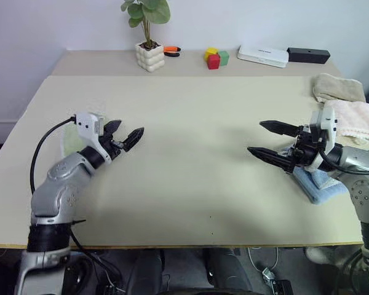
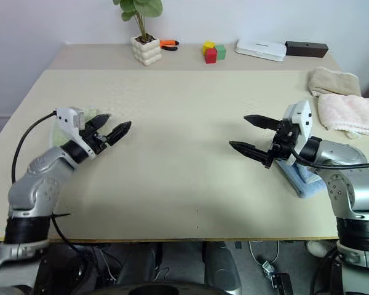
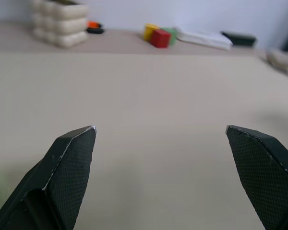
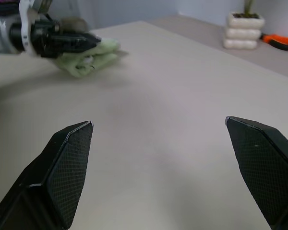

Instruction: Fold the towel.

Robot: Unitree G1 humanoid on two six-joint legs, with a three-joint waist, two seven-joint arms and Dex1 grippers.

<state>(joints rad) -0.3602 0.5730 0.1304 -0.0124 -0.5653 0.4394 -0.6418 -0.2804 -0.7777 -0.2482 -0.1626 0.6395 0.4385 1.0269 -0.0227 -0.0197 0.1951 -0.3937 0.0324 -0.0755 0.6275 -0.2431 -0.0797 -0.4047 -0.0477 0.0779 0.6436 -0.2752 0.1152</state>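
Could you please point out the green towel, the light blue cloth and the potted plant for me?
green towel (image 4: 93, 61): right wrist view, on its folded bundle.
light blue cloth (image 1: 320, 187): left eye view, on its near corner.
potted plant (image 1: 150, 56): left eye view, on its white pot.

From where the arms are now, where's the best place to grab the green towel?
The green towel lies as a folded bundle on the table just behind the open left gripper. Probably best to pinch a stacked edge of the bundle, coming from the table's centre, since the layers sit low and bunched.
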